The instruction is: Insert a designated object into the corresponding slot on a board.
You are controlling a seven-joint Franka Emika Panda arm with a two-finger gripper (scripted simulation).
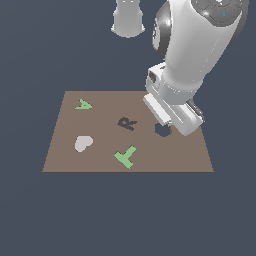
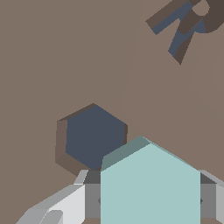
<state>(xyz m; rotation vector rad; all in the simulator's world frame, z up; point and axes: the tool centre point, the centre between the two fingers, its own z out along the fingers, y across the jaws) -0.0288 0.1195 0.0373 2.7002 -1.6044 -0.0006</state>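
My jaws are clamped on the teal hexagonal block, one finger pad pressed to each of two opposite flats. One block, held off the board and not seated.

Just beside the block, partly overlapped by its near corner in the wrist view: the dark hexagon slot. It looks slightly larger than the block and its walls are visible. The block is offset from the slot, not centred over it. Nothing lies between them. In the exterior view my hand body covers only the upper edge of the slot, and the block itself is hidden.

Further out from the jaws on the same board:
- 1 dark R-shaped cutout, near the slot but clear of it
- 1 green T piece, lying flat
- 1 pale grey heart-like piece, well apart
- 1 green A piece, farthest off, near the board's far corner

Counts: 2 cutouts, 3 loose shapes on the board, 1 block in the jaws. One brown board on the dark worktop.
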